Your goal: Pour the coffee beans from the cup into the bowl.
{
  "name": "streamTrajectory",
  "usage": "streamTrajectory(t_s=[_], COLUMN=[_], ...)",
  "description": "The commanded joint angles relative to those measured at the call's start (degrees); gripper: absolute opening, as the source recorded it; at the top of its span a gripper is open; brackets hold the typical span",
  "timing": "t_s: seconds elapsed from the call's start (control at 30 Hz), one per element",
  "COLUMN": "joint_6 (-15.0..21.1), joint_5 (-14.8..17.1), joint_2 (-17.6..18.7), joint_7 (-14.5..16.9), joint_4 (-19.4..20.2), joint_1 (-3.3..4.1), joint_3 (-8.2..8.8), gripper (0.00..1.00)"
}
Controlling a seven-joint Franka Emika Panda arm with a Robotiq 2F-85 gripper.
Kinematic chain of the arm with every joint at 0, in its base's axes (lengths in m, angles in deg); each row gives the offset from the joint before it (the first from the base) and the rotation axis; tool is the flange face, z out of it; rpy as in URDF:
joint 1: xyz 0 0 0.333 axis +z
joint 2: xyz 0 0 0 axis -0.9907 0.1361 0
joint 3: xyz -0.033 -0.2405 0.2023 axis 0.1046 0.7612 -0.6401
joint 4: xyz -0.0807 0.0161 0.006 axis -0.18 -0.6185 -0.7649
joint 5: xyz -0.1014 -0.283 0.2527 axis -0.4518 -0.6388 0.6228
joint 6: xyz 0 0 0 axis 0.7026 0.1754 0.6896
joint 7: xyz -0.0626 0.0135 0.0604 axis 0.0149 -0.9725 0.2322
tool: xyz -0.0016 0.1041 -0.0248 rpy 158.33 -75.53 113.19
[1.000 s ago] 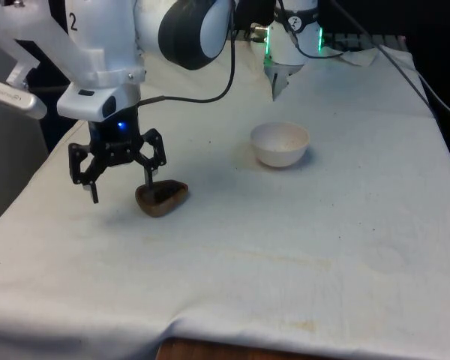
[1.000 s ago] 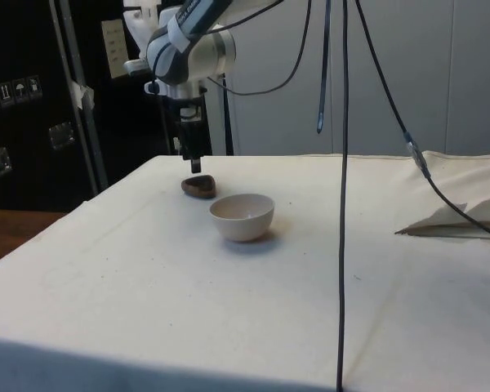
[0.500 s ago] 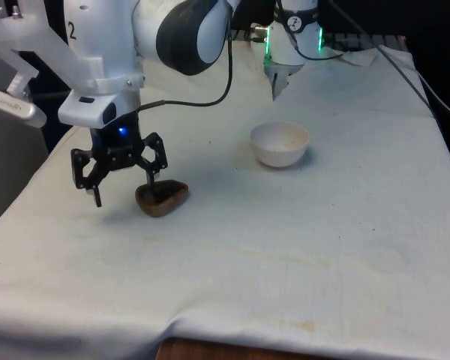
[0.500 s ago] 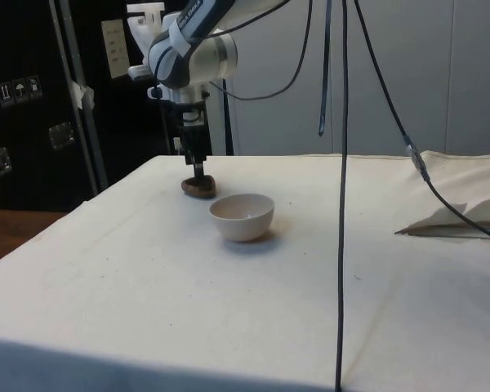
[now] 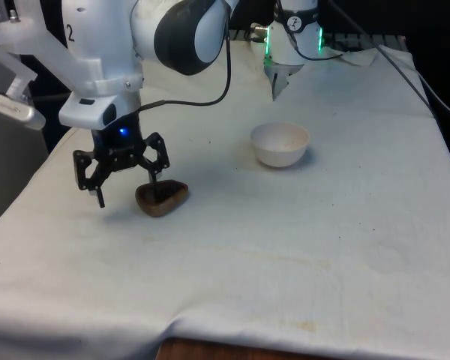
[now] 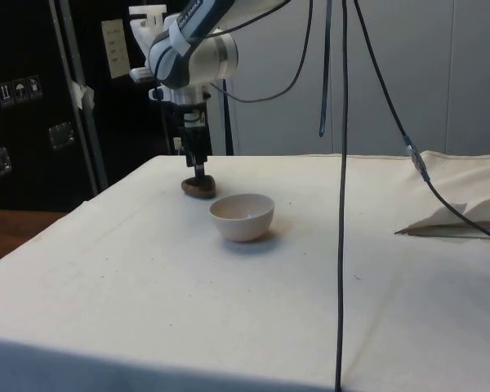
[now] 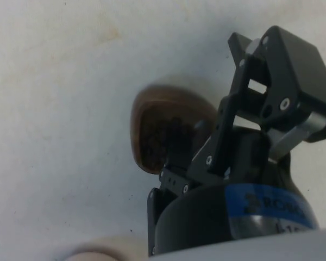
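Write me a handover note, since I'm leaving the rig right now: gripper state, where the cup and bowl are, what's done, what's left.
Gripper: jaws open, low over the brown wooden cup, one finger inside its rim, the other outside; nothing is gripped yet.
Cup: standing on the white cloth toward the front view's left, coffee beans inside.
White bowl: standing apart from the cup, toward the front view's right; no beans visible in it.
Done: approach to the cup.
Left: close on the rim, lift, carry to the bowl, pour.

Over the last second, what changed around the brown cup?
The open pincer sank slightly, one finger now dipping inside the brown cup and the other outside its rim. Nothing is gripped yet. The cup and the white bowl stayed put.
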Motion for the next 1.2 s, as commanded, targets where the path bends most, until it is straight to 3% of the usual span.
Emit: streamTrajectory(t_s=[0.0, 0.7, 0.93, 1.0, 1.03, 1.17], joint_6=[-0.86, -5.16, -7.62, -6.99, -7.96, -8.59], joint_5=[0.06, 0.06, 0.63, 0.86, 0.92, 1.15], joint_2=[0.11, 1.43, 2.46, 2.18, 2.64, 2.75], joint_7=[0.06, -0.17, 0.11, 0.17, 0.23, 0.40], joint_4=[-0.40, -3.55, -5.61, -5.04, -5.84, -6.30], joint_1=[-0.11, 0.00, -0.57, -0.23, -0.63, -0.92], joint_3=[-0.17, 0.23, 0.46, 0.69, 0.52, 0.46], gripper=[1.00, 1.00, 1.00, 1.00, 1.00, 1.00])
